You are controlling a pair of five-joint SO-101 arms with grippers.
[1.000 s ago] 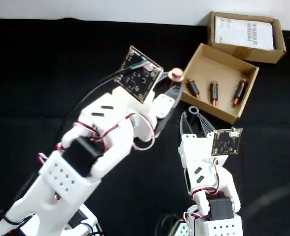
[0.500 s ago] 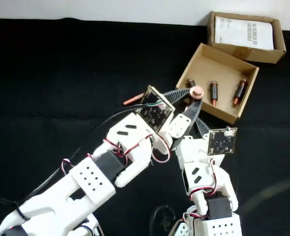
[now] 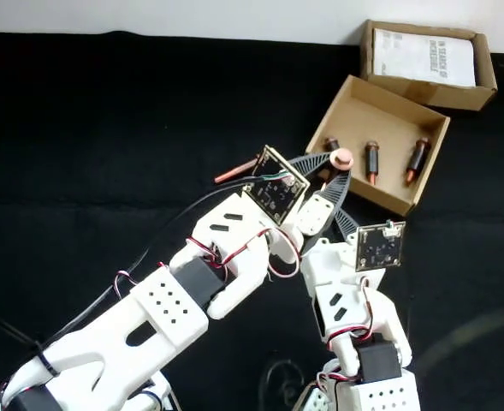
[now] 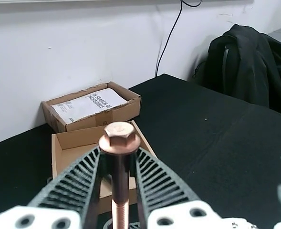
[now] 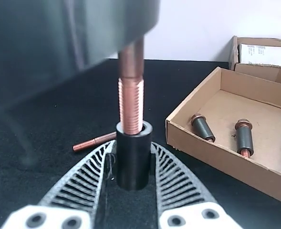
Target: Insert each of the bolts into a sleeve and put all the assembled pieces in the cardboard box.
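My left gripper point(image 3: 337, 164) is shut on a copper bolt point(image 4: 119, 143), held upright with its hex head point(image 3: 341, 158) on top. Directly below, my right gripper point(image 5: 132, 149) is shut on a black sleeve point(image 5: 133, 155). The bolt's threaded end point(image 5: 131, 107) stands in the sleeve's mouth. Both grippers sit just in front of the open cardboard box point(image 3: 376, 195), which holds three assembled pieces point(image 3: 371, 160). A loose bolt point(image 3: 234, 174) lies on the black table beside the left arm; it also shows behind the sleeve point(image 5: 95, 141).
A second cardboard box point(image 3: 427, 90) with a printed sheet in it stands behind the open one. A dark backpack point(image 4: 245, 62) sits beyond the table. The left arm's body point(image 3: 174, 291) crosses the middle of the table.
My left arm swung right and down, carrying the bolt from beside the box to over the right gripper's sleeve. The right arm barely shifted.
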